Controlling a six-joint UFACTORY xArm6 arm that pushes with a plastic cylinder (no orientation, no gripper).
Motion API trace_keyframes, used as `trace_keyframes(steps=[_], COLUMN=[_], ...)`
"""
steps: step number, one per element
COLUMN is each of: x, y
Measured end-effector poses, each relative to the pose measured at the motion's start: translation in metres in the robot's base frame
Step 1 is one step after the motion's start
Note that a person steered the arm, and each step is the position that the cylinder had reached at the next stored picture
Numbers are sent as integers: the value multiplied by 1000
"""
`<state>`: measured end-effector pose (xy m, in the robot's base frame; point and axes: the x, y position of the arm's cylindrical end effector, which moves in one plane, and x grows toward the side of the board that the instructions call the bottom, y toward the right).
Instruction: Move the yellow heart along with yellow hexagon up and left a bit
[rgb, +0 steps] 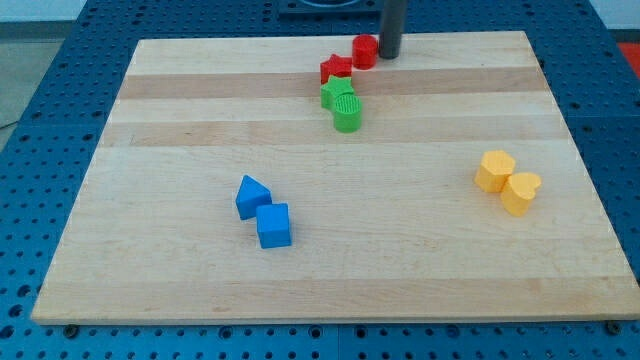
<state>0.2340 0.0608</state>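
Note:
The yellow hexagon (494, 170) and the yellow heart (520, 192) sit touching each other at the view's right, heart just below and right of the hexagon. My tip (389, 55) is at the view's top centre, on the board's far edge, touching or almost touching the right side of a red cylinder (365, 51). The tip is far from both yellow blocks, up and to the left of them.
A red star-like block (336, 69) lies left of the red cylinder. Below it are a green block (338, 94) and a green cylinder (347, 117). A blue triangular block (252, 196) and a blue cube (273, 226) sit at the lower left. The wooden board (150, 250) rests on a blue perforated table.

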Motion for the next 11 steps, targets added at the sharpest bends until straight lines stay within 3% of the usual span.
trace_keyframes(steps=[1,2,3,4,6,7,8,10,11], x=[0,-7,-21,14,203,279,302,255,250], y=[-31,-15,21,100,255,273,223,107,101])
